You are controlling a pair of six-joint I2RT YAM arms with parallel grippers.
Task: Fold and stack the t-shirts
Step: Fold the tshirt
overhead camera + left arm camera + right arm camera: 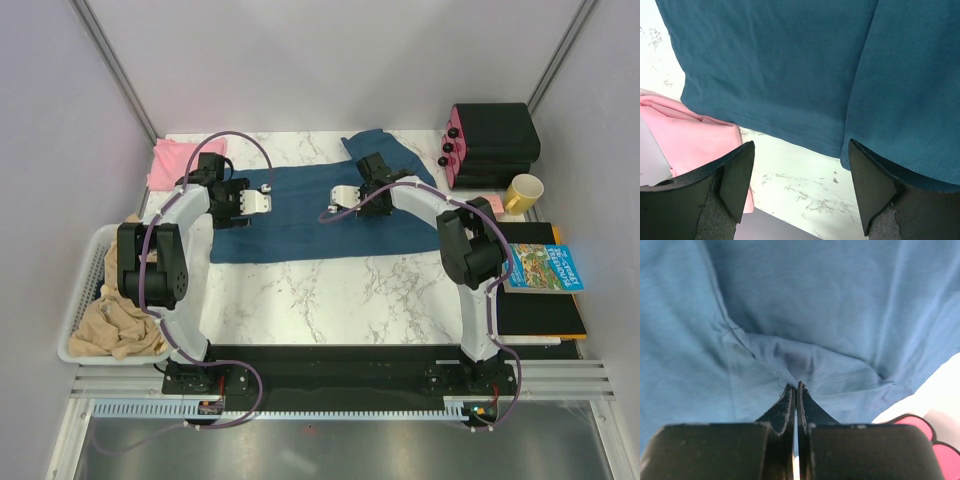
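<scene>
- My right gripper (pixel 796 388) is pinching a small pucker of the teal shirt (pixel 300 232). The fingers are pressed together on the cloth, and creases are running toward the tips.
- In the top view this gripper is sitting over the far middle part of the shirt.
- My left gripper (pixel 800 150) is holding its fingers spread wide with nothing between them. It is sitting over the shirt's stitched hem near the left end. I cannot tell whether the tips are touching the cloth.
- The teal shirt is lying spread flat across the far middle of the marble table (pixel 330 290), with one sleeve pointing toward the far side.
- The pink shirt (pixel 172 160) is lying bunched in the far left corner, just beside the teal shirt's left edge. In the left wrist view it is showing right next to my left finger (pixel 735 175).
- A white basket (pixel 85 290) is sitting at the near left, holding beige cloth (pixel 120 325).
- On the right side a black case (pixel 495 140) is sitting close beside the teal shirt, and a yellow mug (pixel 522 192) and a blue book (pixel 545 268) are sitting farther off.
</scene>
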